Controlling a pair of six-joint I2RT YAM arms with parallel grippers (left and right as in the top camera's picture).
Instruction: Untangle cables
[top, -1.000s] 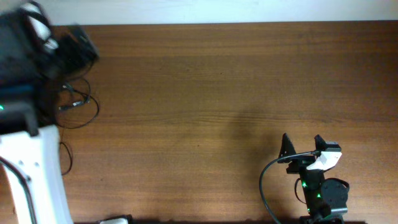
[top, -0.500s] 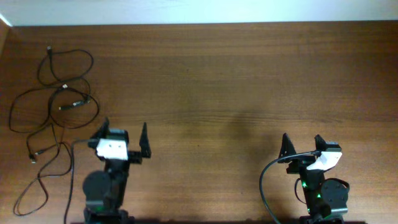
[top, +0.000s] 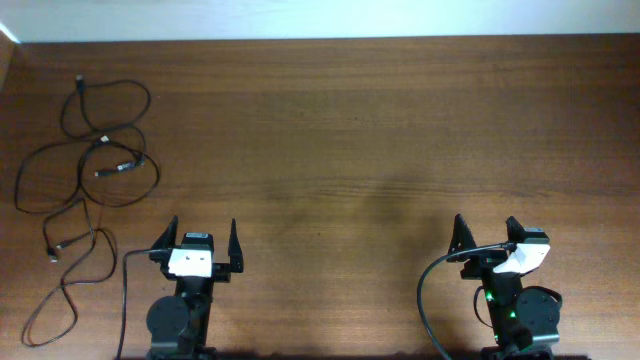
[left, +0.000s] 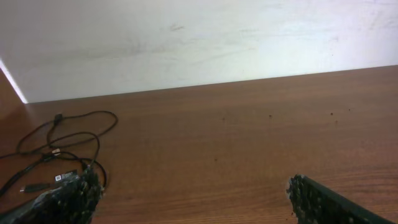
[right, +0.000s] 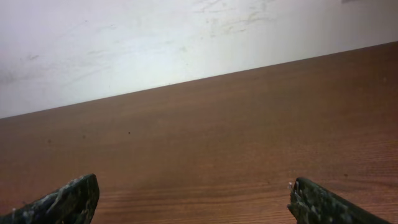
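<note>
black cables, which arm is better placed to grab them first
Left. The thin black tangled cables lie beside the open left gripper and show in its wrist view; the open right gripper sits far across the wooden table.

Warm reddish-brown, finely grained, the table (top: 350, 130) spread ahead of both sets of fingers (left: 68, 199), and the wall (left: 186, 43) beyond was off-white with faint grey scuffs. The cables (top: 120, 167), left of the fingers of the left gripper (top: 203, 228), were thin black lines. The fingers were black with pale speckles, white blocks (top: 190, 262) behind them, and green lights (top: 487, 297) glowed behind the right gripper (top: 485, 225).
</note>
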